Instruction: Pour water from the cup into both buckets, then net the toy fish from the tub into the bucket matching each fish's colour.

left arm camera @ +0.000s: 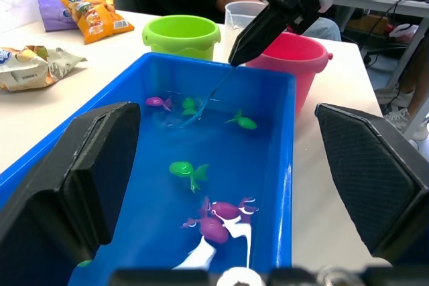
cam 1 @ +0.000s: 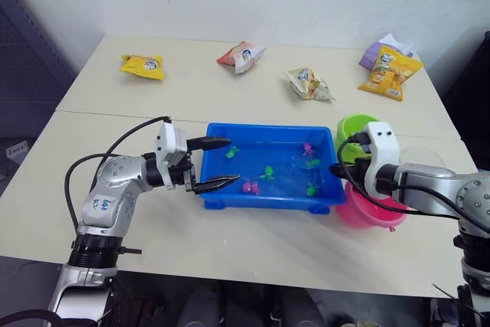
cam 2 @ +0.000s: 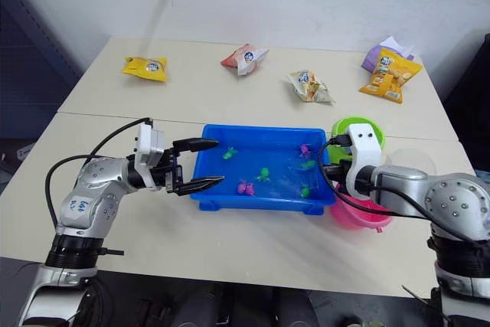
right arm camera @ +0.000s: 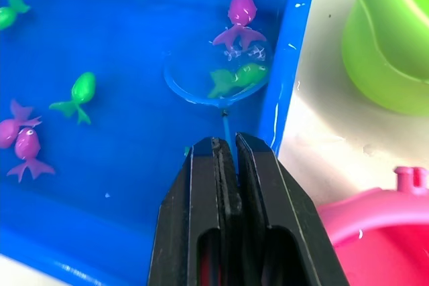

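While the left gripper (cam 1: pixel 216 164) sits at the left end of the tub (cam 1: pixel 230 198) with its fingers spread wide and holding nothing, one tip over the rim and one just outside the near wall, the right gripper (right arm camera: pixel 224 155) is doing the actual work. Its fingers are pinched tight on the net (right arm camera: pixel 216 77) handle, and the hoop is dipped in the water at the tub's right end, close to the wall. A green fish (right arm camera: pixel 234 78) lies inside the hoop, and a pink fish (right arm camera: pixel 240 21) sits right at the hoop's edge, looks like it's overlapping the rim.

Rest of the toy fish are scattered in the tub: two pink ones (left arm camera: pixel 218 220) close together towards the near side, a green one near the left end, another around the middle and a third near the right end on the near side.

Pink bucket (cam 1: pixel 360 212) is on the bench just off the tub's right end, near side, and the green bucket (cam 1: pixel 354 126) is right behind it. The cup (left arm camera: pixel 240 17) stands by the buckets, away from the tub.

Further back on the bench are snack packets: a yellow one (cam 1: pixel 143 66), a red-and-white one (cam 1: pixel 242 56), a pale one (cam 1: pixel 308 84), and an orange one (cam 1: pixel 390 72) lying on a purple one (cam 1: pixel 374 53).
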{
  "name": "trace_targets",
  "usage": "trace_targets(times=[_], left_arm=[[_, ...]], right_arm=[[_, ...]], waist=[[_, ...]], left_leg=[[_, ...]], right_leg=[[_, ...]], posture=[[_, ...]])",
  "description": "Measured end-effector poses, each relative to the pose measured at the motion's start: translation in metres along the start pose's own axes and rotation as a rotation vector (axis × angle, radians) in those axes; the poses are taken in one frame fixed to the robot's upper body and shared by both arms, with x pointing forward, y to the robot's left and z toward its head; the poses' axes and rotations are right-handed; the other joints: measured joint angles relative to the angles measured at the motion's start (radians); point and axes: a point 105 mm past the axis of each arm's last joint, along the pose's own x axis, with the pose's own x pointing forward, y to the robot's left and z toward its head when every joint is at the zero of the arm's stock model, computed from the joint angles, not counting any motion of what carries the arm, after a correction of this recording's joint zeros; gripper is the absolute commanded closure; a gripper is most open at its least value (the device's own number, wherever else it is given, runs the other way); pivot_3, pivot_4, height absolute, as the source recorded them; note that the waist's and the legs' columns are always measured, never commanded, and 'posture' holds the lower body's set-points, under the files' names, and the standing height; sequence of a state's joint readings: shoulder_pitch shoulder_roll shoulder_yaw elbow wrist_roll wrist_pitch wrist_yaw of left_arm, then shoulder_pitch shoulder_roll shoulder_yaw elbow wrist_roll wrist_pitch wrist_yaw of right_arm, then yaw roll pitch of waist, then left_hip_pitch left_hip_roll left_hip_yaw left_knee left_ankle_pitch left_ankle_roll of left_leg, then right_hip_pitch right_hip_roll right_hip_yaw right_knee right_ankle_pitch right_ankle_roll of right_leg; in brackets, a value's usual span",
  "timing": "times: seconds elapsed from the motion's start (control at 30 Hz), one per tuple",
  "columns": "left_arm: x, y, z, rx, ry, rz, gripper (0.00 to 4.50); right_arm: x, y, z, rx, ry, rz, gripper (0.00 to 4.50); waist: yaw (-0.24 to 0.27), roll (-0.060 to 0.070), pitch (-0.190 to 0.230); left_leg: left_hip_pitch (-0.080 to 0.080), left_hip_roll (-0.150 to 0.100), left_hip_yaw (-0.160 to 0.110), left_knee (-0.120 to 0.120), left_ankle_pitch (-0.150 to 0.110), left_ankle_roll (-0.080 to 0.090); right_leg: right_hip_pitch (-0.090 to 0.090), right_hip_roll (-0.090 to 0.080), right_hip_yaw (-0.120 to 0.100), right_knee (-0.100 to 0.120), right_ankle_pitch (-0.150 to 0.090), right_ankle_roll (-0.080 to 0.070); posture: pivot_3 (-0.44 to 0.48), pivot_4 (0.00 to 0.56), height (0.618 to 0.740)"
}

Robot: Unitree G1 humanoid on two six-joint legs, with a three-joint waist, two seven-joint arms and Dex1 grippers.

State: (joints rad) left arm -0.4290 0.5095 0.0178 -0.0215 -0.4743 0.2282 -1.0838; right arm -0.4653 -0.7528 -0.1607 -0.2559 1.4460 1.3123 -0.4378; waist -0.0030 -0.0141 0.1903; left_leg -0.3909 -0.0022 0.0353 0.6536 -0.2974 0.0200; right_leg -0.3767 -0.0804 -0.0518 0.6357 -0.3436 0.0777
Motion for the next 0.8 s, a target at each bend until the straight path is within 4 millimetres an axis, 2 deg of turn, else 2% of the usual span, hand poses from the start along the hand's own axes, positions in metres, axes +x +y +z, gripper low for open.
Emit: trace_targets(times=[0.4, 0.57, 0.8], left_arm=[[0.000, 0.001, -0.002, -0.007, -0.001, 0.017, 0.01], [0.000, 0.001, -0.002, -0.007, -0.002, 0.018, 0.01], [0.000, 0.000, -0.002, -0.008, -0.003, 0.018, 0.01]], right_arm=[[0.007, 0.000, -0.002, 0.000, -0.042, -0.015, 4.50], [0.004, -0.002, -0.007, -0.050, -0.118, -0.026, 4.50], [-0.005, 0.006, -0.018, -0.134, -0.203, 0.041, 4.50]], waist=[[0.000, 0.000, 0.000], [0.001, 0.000, 0.000], [0.001, 0.000, 0.000]], left_leg=[[0.000, 0.000, 0.000, -0.001, 0.000, 0.000], [0.000, 0.000, 0.000, -0.001, 0.000, 0.000], [0.000, 0.000, 0.000, -0.001, 0.000, 0.000]], right_leg=[[0.000, 0.000, 0.000, 0.000, 0.000, 0.000], [0.000, 0.000, 0.000, 0.000, 0.000, 0.000], [0.000, 0.000, 0.000, 0.000, 0.000, 0.000]], posture=[[0.000, 0.150, 0.740], [0.000, 0.150, 0.740], [0.000, 0.150, 0.740]])
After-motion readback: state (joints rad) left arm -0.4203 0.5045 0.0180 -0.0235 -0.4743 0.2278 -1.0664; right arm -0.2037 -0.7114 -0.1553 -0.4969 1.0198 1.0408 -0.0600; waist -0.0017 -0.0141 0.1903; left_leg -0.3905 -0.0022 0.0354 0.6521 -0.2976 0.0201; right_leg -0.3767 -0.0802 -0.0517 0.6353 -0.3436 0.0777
